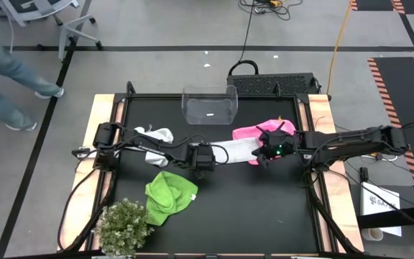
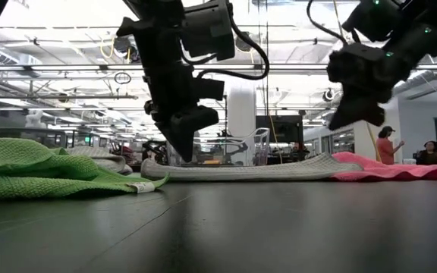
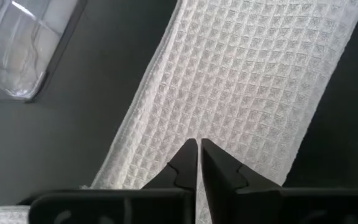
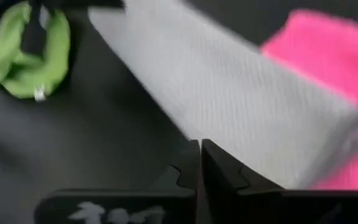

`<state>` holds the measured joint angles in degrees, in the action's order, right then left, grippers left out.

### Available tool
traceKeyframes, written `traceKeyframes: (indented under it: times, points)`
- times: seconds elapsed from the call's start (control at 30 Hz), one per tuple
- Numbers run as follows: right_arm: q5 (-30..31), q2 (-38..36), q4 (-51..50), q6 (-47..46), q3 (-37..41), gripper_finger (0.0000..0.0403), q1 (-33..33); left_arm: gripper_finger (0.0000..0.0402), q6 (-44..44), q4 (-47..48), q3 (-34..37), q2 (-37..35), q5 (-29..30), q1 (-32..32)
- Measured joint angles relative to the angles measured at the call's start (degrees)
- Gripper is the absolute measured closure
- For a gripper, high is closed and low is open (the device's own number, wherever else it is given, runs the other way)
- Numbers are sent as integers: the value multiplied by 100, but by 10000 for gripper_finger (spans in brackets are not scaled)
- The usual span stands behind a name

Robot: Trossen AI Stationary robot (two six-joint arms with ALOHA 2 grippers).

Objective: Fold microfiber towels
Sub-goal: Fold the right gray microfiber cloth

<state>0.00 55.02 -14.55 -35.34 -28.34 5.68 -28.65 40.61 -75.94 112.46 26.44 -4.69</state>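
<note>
A folded white microfiber towel [image 1: 237, 149] is seen lying flat at the middle of the black table [image 1: 264, 208], stretched between the two arms, presumably so that each end can be reached from its own side. The left gripper [image 2: 179, 140] is held just above the towel's left end, its fingers drawn together with only a sliver between them and nothing clamped; the waffle weave is shown directly beneath them in the left wrist view. The right gripper [image 2: 355, 114] is poised above the towel's right end, where the white cloth is overlapped with a bright pink towel [image 1: 259, 132]; its fingers are likewise pressed nearly together and empty. A lime green towel [image 1: 168, 196] is left crumpled toward the table's front left, beside a small bushy plant [image 1: 123, 226], and a second white towel [image 1: 155, 135] is bunched near the left arm's base. A clear plastic bin [image 1: 209, 105] is set at the far edge, probably as the destination for finished towels. The white towel is judged to be folded at least once, with three others untouched.
</note>
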Motion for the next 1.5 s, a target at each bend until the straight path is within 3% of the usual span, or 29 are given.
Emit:
traceKeyframes:
  times: [0.17,0.47,0.8,1.03,1.23,1.5]
  points:
    - [-184,17,-647,-441,2,353,-3,377,93,70,0,0,34,103]
    - [-182,15,-55,-408,0,307,-1,374,368,306,2,0,57,211]
    - [-213,15,-789,-1649,2,303,102,376,554,246,2,0,59,289]
    - [-149,19,-1073,-1779,14,303,139,376,599,239,2,0,61,293]
    - [-170,170,-662,-1801,310,302,290,376,599,236,2,1,63,292]
    - [-679,550,-366,-1517,411,302,709,376,597,235,2,2,64,292]
